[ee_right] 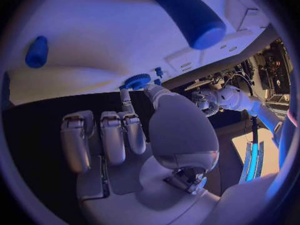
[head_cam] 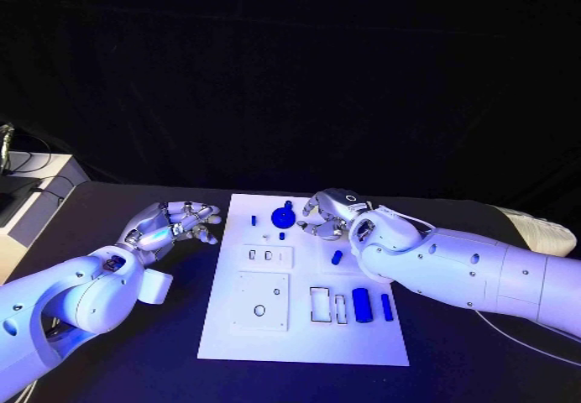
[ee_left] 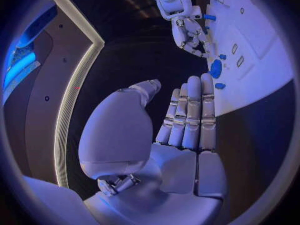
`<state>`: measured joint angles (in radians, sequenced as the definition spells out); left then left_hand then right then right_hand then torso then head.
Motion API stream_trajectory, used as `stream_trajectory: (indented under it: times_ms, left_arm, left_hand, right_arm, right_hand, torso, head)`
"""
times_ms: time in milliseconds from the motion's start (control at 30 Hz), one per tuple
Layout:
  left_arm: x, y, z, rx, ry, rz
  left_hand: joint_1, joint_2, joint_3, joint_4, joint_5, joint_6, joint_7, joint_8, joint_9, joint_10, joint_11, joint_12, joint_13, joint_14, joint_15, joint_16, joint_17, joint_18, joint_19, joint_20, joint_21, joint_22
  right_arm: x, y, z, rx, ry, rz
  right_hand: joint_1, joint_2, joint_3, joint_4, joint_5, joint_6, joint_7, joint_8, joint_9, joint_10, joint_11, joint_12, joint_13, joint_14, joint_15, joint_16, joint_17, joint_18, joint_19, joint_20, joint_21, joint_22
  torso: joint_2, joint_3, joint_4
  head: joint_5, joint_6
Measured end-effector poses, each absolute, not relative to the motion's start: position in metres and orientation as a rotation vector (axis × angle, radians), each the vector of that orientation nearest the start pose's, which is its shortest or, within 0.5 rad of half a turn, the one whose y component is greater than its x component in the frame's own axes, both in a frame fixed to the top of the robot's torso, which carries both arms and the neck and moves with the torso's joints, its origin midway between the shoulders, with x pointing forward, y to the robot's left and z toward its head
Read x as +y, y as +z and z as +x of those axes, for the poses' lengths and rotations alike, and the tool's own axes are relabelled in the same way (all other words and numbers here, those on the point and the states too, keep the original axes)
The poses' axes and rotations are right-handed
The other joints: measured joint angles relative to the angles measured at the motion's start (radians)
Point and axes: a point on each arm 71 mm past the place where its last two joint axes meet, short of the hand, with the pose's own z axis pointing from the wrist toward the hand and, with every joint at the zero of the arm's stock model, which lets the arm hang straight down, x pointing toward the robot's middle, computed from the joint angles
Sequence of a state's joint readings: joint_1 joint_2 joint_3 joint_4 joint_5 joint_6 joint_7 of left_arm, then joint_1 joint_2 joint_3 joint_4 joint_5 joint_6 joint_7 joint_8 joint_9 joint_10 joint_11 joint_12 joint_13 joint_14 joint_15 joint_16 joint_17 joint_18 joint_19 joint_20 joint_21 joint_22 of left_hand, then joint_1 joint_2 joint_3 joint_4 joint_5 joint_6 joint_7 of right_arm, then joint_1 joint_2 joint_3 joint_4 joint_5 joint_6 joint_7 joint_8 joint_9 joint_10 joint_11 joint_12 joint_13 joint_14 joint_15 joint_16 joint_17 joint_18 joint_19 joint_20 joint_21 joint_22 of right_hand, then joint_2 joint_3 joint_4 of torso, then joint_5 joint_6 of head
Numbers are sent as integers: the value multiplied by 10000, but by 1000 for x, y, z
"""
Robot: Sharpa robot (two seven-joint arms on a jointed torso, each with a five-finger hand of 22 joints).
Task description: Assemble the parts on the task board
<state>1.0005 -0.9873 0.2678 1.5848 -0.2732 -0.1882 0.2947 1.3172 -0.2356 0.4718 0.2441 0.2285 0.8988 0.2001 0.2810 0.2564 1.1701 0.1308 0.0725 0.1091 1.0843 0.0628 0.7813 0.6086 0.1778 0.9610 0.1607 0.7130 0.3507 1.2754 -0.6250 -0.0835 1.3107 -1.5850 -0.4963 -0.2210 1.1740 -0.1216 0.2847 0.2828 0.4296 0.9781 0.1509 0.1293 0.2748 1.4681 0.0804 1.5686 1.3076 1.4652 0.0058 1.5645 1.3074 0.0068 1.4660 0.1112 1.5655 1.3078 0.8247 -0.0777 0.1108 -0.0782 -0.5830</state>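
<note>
Both hands hold nothing. Seen from the head, the left hand (head_cam: 175, 222) hovers over the black table (head_cam: 145, 353) just off the left edge of the task board (head_cam: 303, 340), near its far left corner, fingers loosely spread and reaching toward the board. The right hand (head_cam: 333, 214) hangs over the board's far edge with its fingers curled downward and apart, just beside a round blue gear (head_cam: 284, 217). A short blue peg (head_cam: 337, 257) lies near the board's middle, and toward the near right corner a thick blue cylinder (head_cam: 361, 300) and a thinner blue rod (head_cam: 386, 306) lie side by side next to two rectangular slots.

From the left wrist, the left hand's fingers (ee_left: 190, 115) stretch out straight and side by side, the thumb apart from them, empty; beyond them sit the board's edge and the gear (ee_left: 216, 69), with the right hand (ee_left: 187, 32) poised above the board.

From the right wrist, the right hand's fingers (ee_right: 112, 137) are parted and empty above the table's edge; the gear (ee_right: 137, 80) stands just past the fingertips, the thick cylinder (ee_right: 190, 15) and the peg (ee_right: 37, 51) lie on the board (ee_right: 106, 30), and the left hand (ee_right: 209, 101) waits beyond.
</note>
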Motion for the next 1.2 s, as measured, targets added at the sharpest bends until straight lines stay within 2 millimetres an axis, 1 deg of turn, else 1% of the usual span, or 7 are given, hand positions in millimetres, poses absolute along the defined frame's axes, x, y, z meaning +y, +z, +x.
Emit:
stream_trajectory:
  times_ms: [167, 233, 300, 367, 500, 833, 1200]
  left_arm:
    - [262, -154, 477, 14229, -15420, -9451]
    - [262, -155, 477, 14233, -15420, -9454]
    - [262, -155, 477, 14233, -15423, -9453]
    - [262, -155, 477, 14230, -15426, -9451]
    - [261, -156, 476, 14236, -15443, -9447]
    - [258, -159, 475, 14297, -15503, -9430]
    - [257, -166, 474, 14412, -15490, -9522]
  left_hand:
    - [0, 0, 0, 0, 0, 0, 0, 0, 6, -16, 15, 0, -1, 0, 0, 0, 0, 0, 0, 0, 5, 9]
    - [0, 0, 0, 0, 0, 0, 0, 0, 6, -15, 16, 0, -1, 0, 0, 0, 0, 1, -50, 22, 5, 8]
    - [0, 0, -43, -43, 0, 0, 0, 0, 15, -15, 16, 0, 7, -77, 8, 0, -1, 0, -77, 3, 5, 13]
    - [44, 44, -55, -55, 0, 0, 0, 0, 32, -16, 16, 0, 13, -125, 16, 0, -1, -1, -165, 18, 5, 22]
    - [160, -73, -116, -205, 0, 0, 0, 41, 56, -15, 16, 0, 34, -196, 14, 0, -27, -2, -244, 27, 58, 46]
    - [312, -121, -164, -335, -74, 0, 0, 59, 98, 60, -60, 68, 92, -232, -19, 0, -56, -1, -288, 0, 123, 95]
    - [312, -121, -191, -361, -74, -9, -10, 59, 109, 132, -57, 115, 107, -232, -19, 0, -55, 0, -322, 35, 123, 104]
  right_arm:
    - [-162, -154, 530, 14022, 5117, -1499]
    - [-169, -150, 530, 13913, 5141, -1379]
    - [-179, -145, 530, 13828, 5207, -1142]
    - [-191, -140, 530, 13815, 5321, -823]
    - [-231, -133, 533, 13962, 5613, 266]
    - [-307, -136, 536, 14540, 6043, 1859]
    - [-328, -151, 533, 15050, 6020, 1815]
  right_hand:
    - [226, -226, 226, -54, -228, 0, 0, 0, 0, 0, 0, 0, -1, 0, 0, 0, 0, 1, 0, 0, 0, 0]
    - [560, -542, 444, -251, -707, 37, 36, -25, -7, 0, 0, 0, -1, 0, 0, 0, 0, 1, 0, 0, 0, -1]
    - [994, -675, 627, -441, -1139, 29, 44, -78, -16, 0, 0, 0, -1, 0, 0, 0, 0, 0, 0, 0, 0, -1]
    - [1485, -815, 761, -770, -1563, -40, 113, -137, -33, 0, 0, 0, -1, 0, 0, 0, 0, 0, 0, 0, 0, -1]
    - [2073, -1030, 869, -1213, -1865, -68, 140, -177, -46, 0, 0, 0, -2, 0, 0, 0, 0, 0, 0, 0, 0, -2]
    - [2410, -1249, 809, -1538, -1941, -146, 218, -253, -77, -32, 32, 0, -3, 0, 0, 0, 0, 1, 0, 0, -42, -2]
    - [2448, -1287, 588, -1586, -1941, -358, 252, -389, -115, -37, 37, 0, 5, 35, 34, 0, 0, 0, 0, 0, -42, -3]
  torso:
    - [-6, -3, 12]
    - [-12, -7, 12]
    - [-17, -7, 11]
    - [-22, -7, 2]
    - [-35, 4, -19]
    - [-65, 116, -143]
    - [-49, 204, -183]
  head:
    - [-12, 32]
    - [-22, 43]
    - [-25, 55]
    - [-31, 79]
    - [-65, 117]
    - [-124, 157]
    - [-102, 96]
